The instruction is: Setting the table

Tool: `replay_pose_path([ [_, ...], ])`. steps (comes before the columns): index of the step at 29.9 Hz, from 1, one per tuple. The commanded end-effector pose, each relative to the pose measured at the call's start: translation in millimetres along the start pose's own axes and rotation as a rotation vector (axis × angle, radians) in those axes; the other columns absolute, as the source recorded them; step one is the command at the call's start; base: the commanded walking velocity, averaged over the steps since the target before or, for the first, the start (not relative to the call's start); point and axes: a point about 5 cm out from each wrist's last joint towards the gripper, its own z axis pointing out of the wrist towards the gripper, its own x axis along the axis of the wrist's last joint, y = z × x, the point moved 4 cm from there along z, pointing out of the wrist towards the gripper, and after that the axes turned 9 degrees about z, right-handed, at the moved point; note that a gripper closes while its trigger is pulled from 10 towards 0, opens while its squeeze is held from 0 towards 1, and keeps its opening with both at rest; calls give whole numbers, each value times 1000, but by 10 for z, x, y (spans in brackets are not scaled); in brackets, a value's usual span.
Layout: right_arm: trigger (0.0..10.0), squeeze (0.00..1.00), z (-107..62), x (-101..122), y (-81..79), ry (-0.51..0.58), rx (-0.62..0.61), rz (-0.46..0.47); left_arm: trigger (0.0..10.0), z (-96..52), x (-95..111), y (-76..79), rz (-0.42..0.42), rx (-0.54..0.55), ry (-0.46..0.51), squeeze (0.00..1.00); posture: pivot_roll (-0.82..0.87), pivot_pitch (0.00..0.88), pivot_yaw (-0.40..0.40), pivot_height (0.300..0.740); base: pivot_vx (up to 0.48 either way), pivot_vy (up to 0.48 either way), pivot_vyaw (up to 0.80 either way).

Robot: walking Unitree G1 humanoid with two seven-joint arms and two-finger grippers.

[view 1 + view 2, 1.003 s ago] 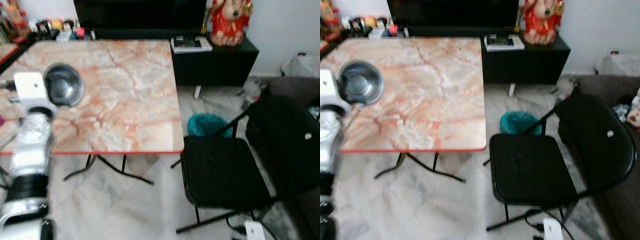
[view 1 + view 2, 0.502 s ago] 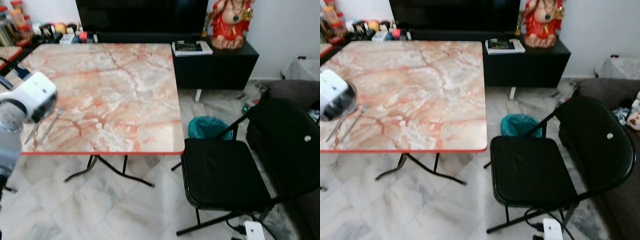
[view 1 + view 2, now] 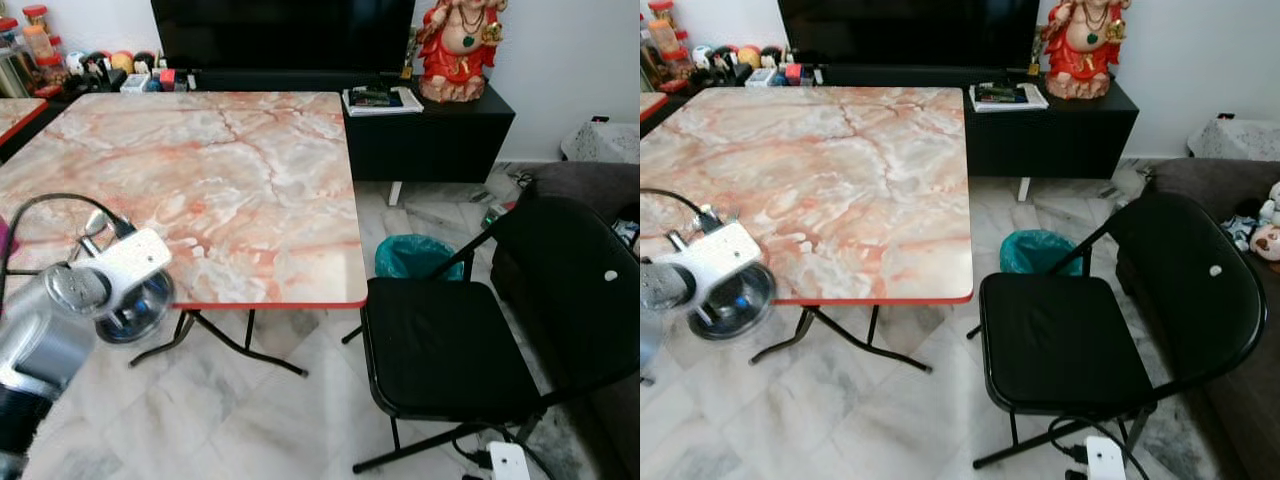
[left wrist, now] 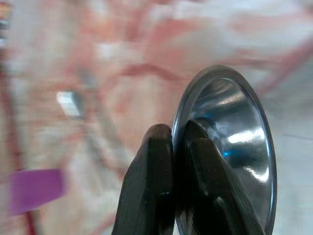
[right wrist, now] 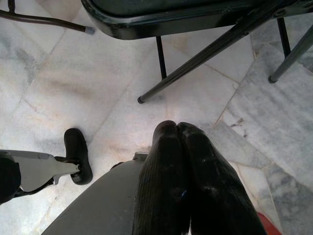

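The left gripper pinches the rim of a shiny steel bowl, one black finger inside the rim and one outside. The bowl is round, so it has no long axis; in the left wrist view it is tilted, with its hollow partly turned toward the camera. In the head views the bowl hangs under the left wrist at the near left edge of the marble-patterned table, partly over the red border and partly off it; whether it touches the tabletop cannot be told. Beyond the bowl, the wrist view shows blurred cutlery lying on the tabletop and a purple object, too blurred to identify. A black folding chair stands beside the table's near right corner, with a teal bin on the floor behind it. A black cabinet beyond the far right corner carries a red figurine. The right gripper hangs low over the marble floor, fingers pressed together and holding nothing.
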Motion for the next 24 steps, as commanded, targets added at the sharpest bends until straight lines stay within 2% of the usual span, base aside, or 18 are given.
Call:
replay_pose_path([
  [1, 10000, 0, -10, -10, 30, -3, -9, 5, 10000, -34, 27, 91, 4, -46, 11, 0, 26, 12, -10, 740, 0, 0, 0],
  [7, 10000, 0, -9, 0, 34, -3, -9, 2, 10000, -174, 37, 208, 11, -127, 50, 0, 37, 19, -14, 740, 0, 0, 0],
  [10, 10000, 0, -8, 8, 33, -4, -7, -1, 10000, -212, 42, 344, 19, -199, 79, 0, 41, 20, -17, 740, 0, 0, 0],
  [12, 10000, 0, -6, 13, 29, -3, -6, -2, 10000, -230, 44, 578, 12, -303, 108, 0, 39, 21, -19, 740, 0, 0, 0],
  [14, 10000, 0, -5, 16, 29, -3, -6, -2, 10000, -232, 46, 629, 6, -325, 114, 0, 39, 23, -18, 740, 0, 0, 0],
  [16, 10000, 0, -4, 20, 29, -1, -7, -1, 10000, -202, 12, 777, -16, -372, 111, 0, 39, 25, -20, 740, 0, 0, 0],
  [17, 10000, 0, -4, 22, 28, -1, -7, -1, 10000, -136, -68, 876, -29, -381, 82, 0, 37, 27, -19, 740, 0, 0, 0],
  [21, 10000, 0, -3, 25, 28, -1, -7, -1, 10000, -34, -147, 1057, -67, -404, 51, 0, 35, 31, -19, 740, 0, 0, 0],
  [24, 10000, 0, -2, 29, 27, 0, -7, -1, 10000, 38, -179, 1121, -54, -387, 33, 0, 34, 33, -20, 740, 0, 0, 0],
])
